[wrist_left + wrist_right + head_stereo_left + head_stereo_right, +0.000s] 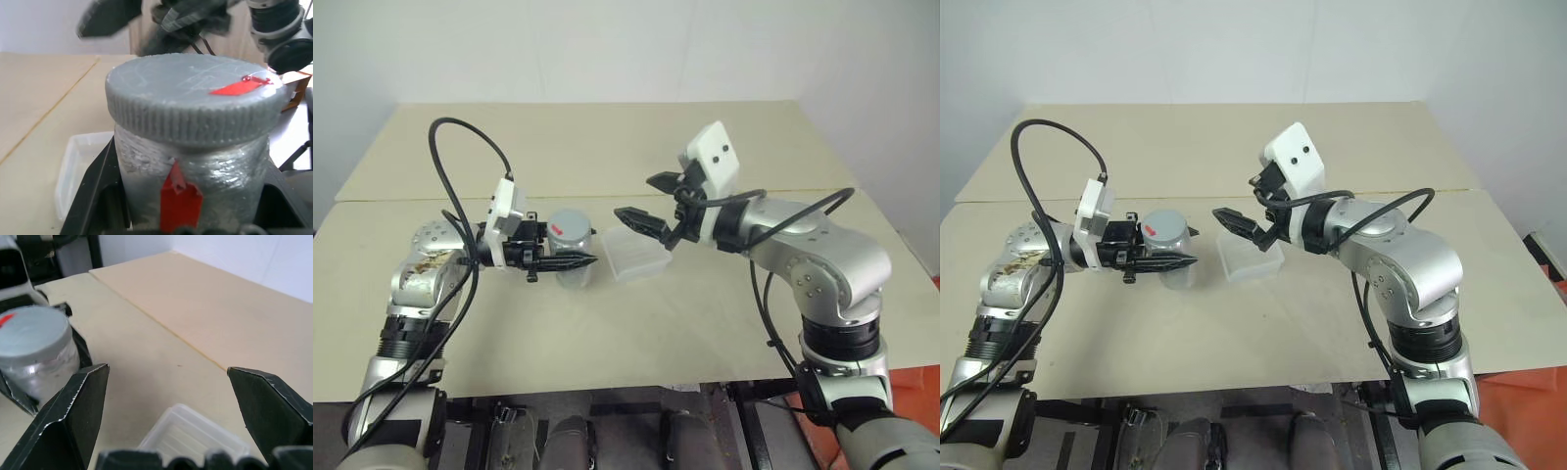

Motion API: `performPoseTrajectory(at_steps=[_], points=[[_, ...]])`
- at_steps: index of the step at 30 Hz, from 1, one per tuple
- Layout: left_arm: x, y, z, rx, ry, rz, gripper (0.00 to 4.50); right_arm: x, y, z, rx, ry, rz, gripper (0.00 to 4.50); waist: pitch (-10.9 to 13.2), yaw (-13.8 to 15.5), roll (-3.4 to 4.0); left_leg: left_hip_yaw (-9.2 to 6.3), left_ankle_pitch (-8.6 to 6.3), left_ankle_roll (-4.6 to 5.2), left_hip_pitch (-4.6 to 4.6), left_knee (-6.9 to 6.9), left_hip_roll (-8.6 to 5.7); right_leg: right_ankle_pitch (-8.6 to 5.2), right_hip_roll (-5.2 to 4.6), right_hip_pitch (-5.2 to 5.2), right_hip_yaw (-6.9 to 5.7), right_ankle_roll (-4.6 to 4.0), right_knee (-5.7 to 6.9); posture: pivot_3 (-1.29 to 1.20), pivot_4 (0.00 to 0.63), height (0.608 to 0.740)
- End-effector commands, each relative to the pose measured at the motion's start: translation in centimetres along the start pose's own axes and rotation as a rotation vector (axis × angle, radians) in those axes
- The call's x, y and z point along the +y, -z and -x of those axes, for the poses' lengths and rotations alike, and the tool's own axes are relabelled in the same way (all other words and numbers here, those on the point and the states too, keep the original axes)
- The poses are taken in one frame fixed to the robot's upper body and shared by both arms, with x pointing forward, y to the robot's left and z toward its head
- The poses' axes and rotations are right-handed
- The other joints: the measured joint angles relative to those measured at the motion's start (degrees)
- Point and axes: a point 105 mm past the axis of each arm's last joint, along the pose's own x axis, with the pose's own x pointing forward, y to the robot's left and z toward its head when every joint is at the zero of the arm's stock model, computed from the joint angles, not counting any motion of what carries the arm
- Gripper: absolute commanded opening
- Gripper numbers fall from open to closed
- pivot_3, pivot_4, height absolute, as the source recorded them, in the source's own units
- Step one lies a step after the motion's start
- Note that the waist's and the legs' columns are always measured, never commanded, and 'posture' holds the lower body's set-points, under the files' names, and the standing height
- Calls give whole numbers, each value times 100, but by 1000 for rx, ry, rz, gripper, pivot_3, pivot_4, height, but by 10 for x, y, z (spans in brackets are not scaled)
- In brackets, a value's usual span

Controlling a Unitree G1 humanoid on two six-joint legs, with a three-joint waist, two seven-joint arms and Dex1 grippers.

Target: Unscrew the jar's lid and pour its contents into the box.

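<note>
The jar (574, 266) is held upright just above the table, with my left gripper (578, 258) shut on its body below the lid (570, 226). The grey ribbed lid (195, 98) sits on the jar and carries a red mark. In the left wrist view a black finger (93, 196) stands on each side of the jar (205, 176). The contents are hidden behind the jar's wall. My right gripper (633, 196) hangs open just to the right of the jar and above the box (634, 257), nothing between its fingers. The box is a translucent white tray resting on the table.
A seam (607, 196) runs across the beige table behind both grippers. The table's front edge (607, 388) lies below the arms. A black cable (460, 147) loops up from my left wrist.
</note>
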Motion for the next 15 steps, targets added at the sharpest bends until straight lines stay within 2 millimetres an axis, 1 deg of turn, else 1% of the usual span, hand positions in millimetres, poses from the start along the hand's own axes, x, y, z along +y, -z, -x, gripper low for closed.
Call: performPoseTrajectory(at_steps=[1,4,7,9,12,15], points=[[-3,-14,1,-29,2,-64,2274,10,-17,8,-89,-57,37,4487,0,-5,0,1,0,1,0,1,0,0,0,0,1,0,0,0,150,740],[-2,-14,1,-36,-10,-60,2274,27,-28,14,-154,-166,48,4487,0,4,0,0,-1,2,0,1,0,0,0,1,2,0,-2,0,150,740],[-1,-14,0,-41,-16,-59,2274,39,-36,17,-199,-240,53,4487,0,8,0,-1,-6,11,0,2,0,0,0,2,1,0,-3,0,150,740],[0,-14,-2,-44,-14,-60,2274,44,-36,12,-203,-257,54,4487,0,7,0,-1,-8,14,1,3,0,0,0,3,1,0,-3,0,150,740],[0,-15,-4,-50,-10,-64,2274,55,-33,-3,-195,-281,56,4487,0,-8,0,-1,-8,13,3,3,0,0,0,2,1,0,-2,0,150,740],[2,-16,-5,-54,-10,-68,2274,58,-32,-15,-187,-278,57,4487,0,-18,0,0,-4,6,4,2,0,0,0,2,1,0,1,0,150,740]])
